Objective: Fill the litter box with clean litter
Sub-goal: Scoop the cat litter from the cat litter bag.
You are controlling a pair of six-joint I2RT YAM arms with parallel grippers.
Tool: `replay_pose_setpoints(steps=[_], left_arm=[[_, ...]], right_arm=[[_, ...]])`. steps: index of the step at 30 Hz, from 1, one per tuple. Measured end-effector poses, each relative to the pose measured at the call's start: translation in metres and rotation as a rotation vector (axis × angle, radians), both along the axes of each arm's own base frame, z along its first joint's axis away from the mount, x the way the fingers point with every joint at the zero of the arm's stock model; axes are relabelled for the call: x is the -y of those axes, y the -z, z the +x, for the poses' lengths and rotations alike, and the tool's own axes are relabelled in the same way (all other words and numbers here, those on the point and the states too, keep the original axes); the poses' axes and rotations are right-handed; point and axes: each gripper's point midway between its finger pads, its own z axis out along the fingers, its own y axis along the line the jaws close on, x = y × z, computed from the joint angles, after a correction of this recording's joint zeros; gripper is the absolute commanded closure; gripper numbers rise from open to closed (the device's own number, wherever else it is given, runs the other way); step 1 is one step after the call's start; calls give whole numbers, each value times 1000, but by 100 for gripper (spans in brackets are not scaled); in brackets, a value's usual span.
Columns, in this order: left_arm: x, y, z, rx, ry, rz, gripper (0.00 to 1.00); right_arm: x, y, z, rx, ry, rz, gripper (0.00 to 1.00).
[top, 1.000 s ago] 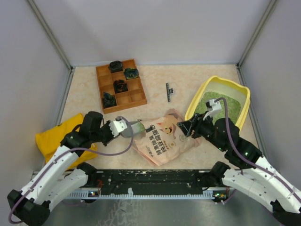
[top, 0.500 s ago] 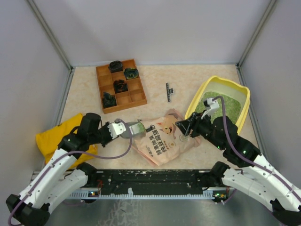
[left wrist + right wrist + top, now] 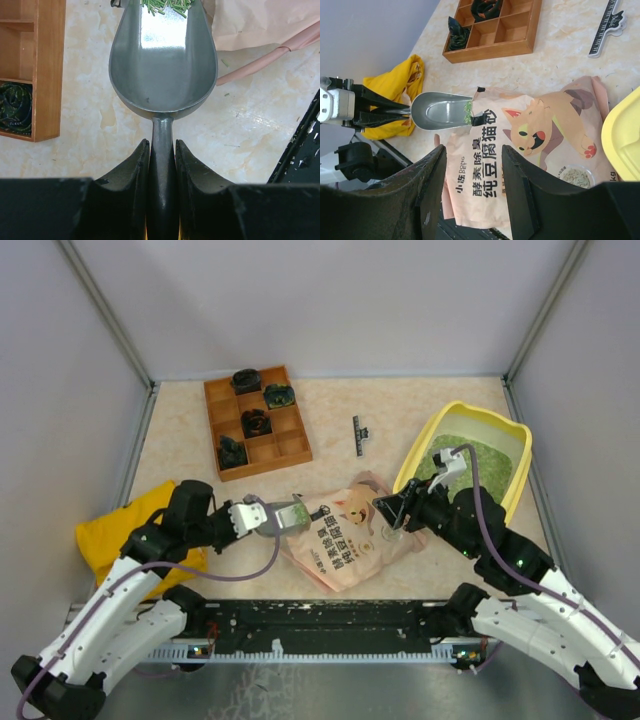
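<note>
Partly hidden: the right arm lies across the near half of the litter box point(image 3: 517, 430), so only its far rim and a patch of clean litter point(image 3: 478, 445) show from above. In the left wrist view the front lip of the grey scoop point(image 3: 162, 65) is cut off by the frame edge, with a few green granules visible there. Whether that lip is inside the pink pouch point(image 3: 530, 145) or only touching its edge cannot be told.

Left gripper point(image 3: 161, 150): both fingers clamped on the scoop's handle. Right gripper point(image 3: 474, 150): jaws parted, nothing between them, hanging over the pouch.

The litter box sits at the back right, close to the right wall, its near-left rim just beside the pouch. The pouch lies flat between the two grippers, near the front rail.

Open tabletop lies between the wooden compartment tray point(image 3: 257, 420) and the litter box, with only a black toothed strip point(image 3: 358, 435) on it. A yellow cloth bag point(image 3: 115, 530) lies beneath the left arm, at the left wall.
</note>
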Motion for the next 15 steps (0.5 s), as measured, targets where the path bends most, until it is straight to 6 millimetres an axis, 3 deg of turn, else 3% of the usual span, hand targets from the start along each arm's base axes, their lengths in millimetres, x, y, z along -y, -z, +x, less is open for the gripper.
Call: replay_pose_setpoints(steps=[15], left_arm=[[-2,-4,-10,-11,26,4,100]], right_arm=[[2,-3,-1,14,-2,4,51]])
